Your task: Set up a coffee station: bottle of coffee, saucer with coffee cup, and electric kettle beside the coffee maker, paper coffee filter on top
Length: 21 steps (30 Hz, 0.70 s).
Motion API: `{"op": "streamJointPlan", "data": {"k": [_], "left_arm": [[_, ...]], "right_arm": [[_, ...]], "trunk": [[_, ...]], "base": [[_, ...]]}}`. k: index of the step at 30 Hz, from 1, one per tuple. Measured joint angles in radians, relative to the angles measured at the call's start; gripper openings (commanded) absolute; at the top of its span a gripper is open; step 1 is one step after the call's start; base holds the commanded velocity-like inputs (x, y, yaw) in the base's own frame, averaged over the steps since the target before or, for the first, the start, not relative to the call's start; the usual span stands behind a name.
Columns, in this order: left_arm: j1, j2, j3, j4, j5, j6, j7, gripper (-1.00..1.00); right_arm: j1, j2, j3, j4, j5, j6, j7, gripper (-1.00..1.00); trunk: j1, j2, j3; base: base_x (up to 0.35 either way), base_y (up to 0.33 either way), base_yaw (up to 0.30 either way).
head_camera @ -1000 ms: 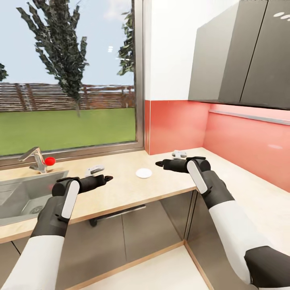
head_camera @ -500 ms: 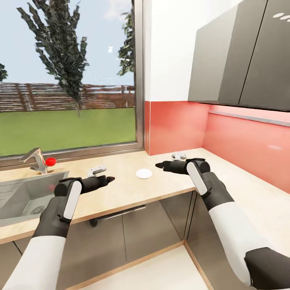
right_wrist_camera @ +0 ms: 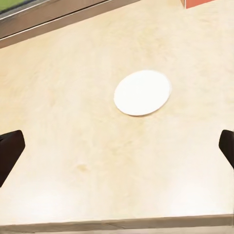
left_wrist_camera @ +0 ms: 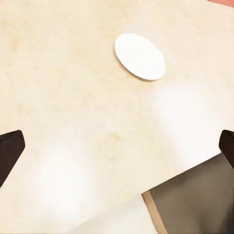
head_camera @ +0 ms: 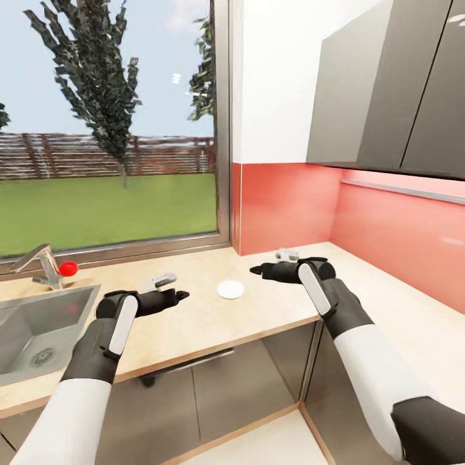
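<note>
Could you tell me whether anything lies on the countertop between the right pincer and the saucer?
Nothing visible does. The right pincer hovers open over bare countertop, and the saucer lies flat just ahead of it with open worktop between.

Saucer [head_camera: 230, 289] flat on kitchen countertop [head_camera: 194, 316], between grippers.

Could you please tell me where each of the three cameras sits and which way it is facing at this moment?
Head view: on the head, looking forward and down over the light wood-look kitchen countertop, both arms, left gripper and right gripper.
Left wrist view: near the left gripper, facing down at the countertop; dark fingertips at the edges.
Right wrist view: likewise, near the right gripper.
Shared: the small flat round white saucer.
</note>
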<state>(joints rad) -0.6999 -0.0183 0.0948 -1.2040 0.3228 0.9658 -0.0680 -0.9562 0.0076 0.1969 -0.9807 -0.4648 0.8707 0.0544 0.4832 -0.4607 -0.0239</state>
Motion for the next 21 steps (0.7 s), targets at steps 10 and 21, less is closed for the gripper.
{"op": "streamJointPlan", "data": {"k": [10,21], "left_arm": [[0.0,-0.002,0.0,0.003,0.0,0.0,0.0,1.0],[0.001,-0.023,0.0,0.006,0.001,0.0,0.0,1.0]], "right_arm": [[0.0,0.0,0.0,0.12,-0.001,-0.006,0.001,1.0],[0.0,0.0,0.001,0.202,-0.002,-0.005,0.008,1.0]], "trunk": [[0.0,0.0,0.0],[0.001,0.0,0.0]], "base": [[0.324,0.0,0.0],[0.102,0.0,0.0]]}}
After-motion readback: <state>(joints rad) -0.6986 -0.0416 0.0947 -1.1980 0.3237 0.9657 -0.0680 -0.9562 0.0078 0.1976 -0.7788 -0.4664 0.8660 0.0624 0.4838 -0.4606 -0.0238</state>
